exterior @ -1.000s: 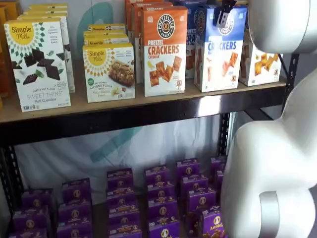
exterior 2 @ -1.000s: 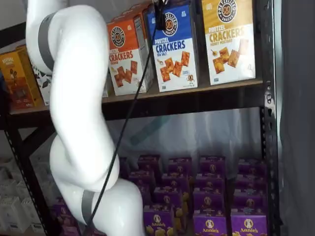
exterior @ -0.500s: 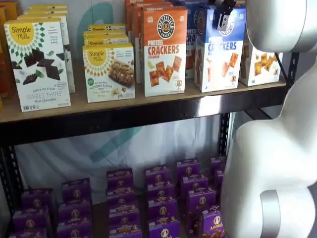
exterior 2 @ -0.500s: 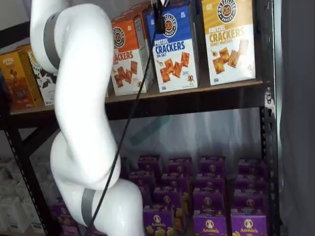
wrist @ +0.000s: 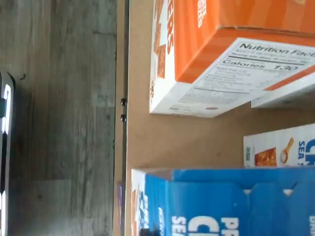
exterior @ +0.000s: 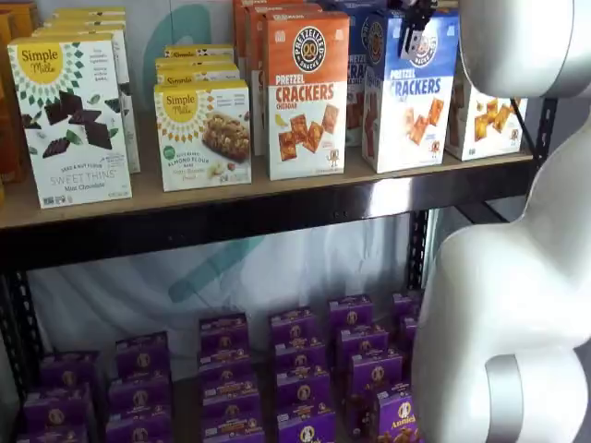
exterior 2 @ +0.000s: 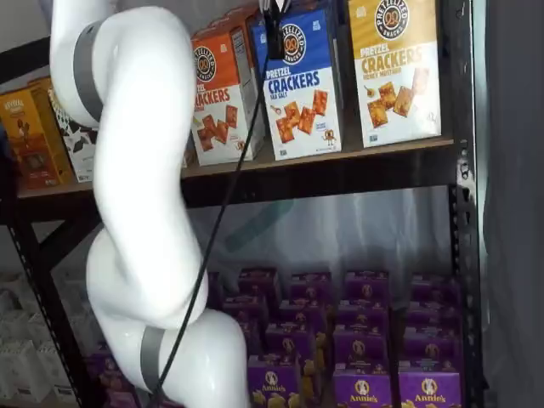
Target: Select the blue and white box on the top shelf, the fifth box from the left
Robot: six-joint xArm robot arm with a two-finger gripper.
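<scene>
The blue and white box (exterior: 411, 106) stands on the top shelf (exterior: 231, 196), between an orange-topped box (exterior: 307, 92) and a yellow-topped box (exterior 2: 393, 68). It shows in both shelf views (exterior 2: 302, 93). My gripper (exterior: 413, 29) hangs from above with its black fingers at the box's top front edge, also seen in a shelf view (exterior 2: 274, 30). In the wrist view the box's blue top (wrist: 221, 206) is close below the camera, next to the orange-topped box (wrist: 221, 59) on the brown board (wrist: 187, 142).
My white arm (exterior: 517, 277) fills the right of one shelf view and the left of the other (exterior 2: 140, 212). Simple Mills boxes (exterior: 72, 120) stand further left on the shelf. Several small purple boxes (exterior: 295, 369) fill the lower level.
The glare on the blue and white box has changed, so its front lettering now shows in full. The gripper has moved a little lower over its front.
</scene>
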